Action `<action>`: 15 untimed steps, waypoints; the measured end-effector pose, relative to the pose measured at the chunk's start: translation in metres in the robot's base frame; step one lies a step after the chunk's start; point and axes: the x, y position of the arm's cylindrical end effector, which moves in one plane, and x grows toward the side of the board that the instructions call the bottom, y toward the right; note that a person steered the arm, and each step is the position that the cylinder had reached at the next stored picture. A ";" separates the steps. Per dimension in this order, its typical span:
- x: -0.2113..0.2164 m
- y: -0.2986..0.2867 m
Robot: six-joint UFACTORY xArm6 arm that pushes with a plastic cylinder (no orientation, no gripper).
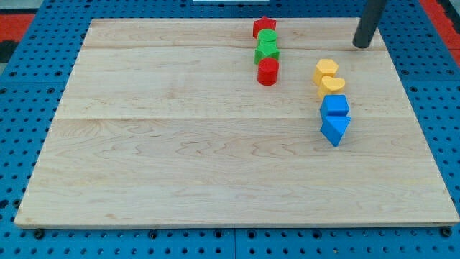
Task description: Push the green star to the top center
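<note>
Star, green point(267, 52), sits near the board's top edge, a little right of center, third in a tight vertical stack: red block point(264, 26) topmost, green round block point(267, 37) just under it, then the star, then red cylinder point(267, 71) touching below. My tip point(361, 45) is well off to the star's right, near the top right corner, at about the star's height, touching nothing (no jaws on this rod, so nothing to spread or pinch). Key relation: star lies left of the tip, and the goal spot is likely up and slightly left of the star, already close. Green round and red blocks stand between the star and the top edge, so a straight upward push would shove them too. Further out, right of the stack: two yellow blocks point(325, 70) point(332, 85), then blue block point(335, 106) and blue triangle point(335, 129), a column below the tip, clear of a leftward path.
</note>
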 end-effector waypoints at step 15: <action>0.047 -0.232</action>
